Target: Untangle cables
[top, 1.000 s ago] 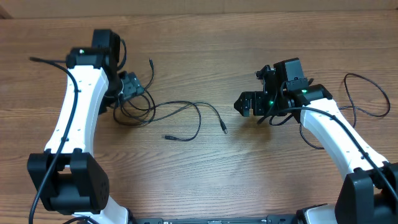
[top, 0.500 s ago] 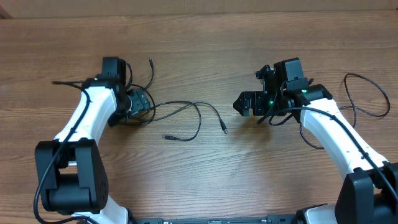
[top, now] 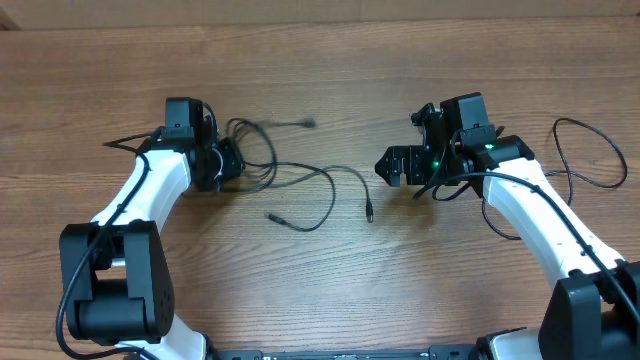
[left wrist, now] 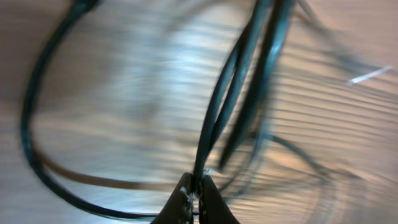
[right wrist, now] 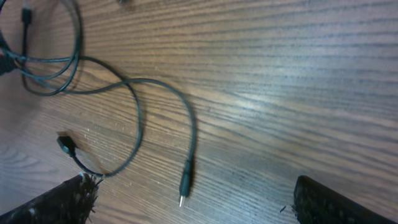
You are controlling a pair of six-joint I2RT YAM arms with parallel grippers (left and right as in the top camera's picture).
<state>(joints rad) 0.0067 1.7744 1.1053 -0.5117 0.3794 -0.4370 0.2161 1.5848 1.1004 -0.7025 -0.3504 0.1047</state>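
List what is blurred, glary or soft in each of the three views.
Overhead: sharp and evenly lit, except one cable end smeared by motion. Left wrist: heavy motion blur streaks the cables and the wood grain; only the tips of the left claw, shut on the cables, look fairly crisp. Right wrist: table and cables in focus, with a pale sheen across the wood's middle.

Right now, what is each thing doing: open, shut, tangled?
left gripper: shut, pinching cable strands.
right gripper: open, holding nothing.
cables: looped over each other beside the left gripper, two plug ends lying loose on the table.
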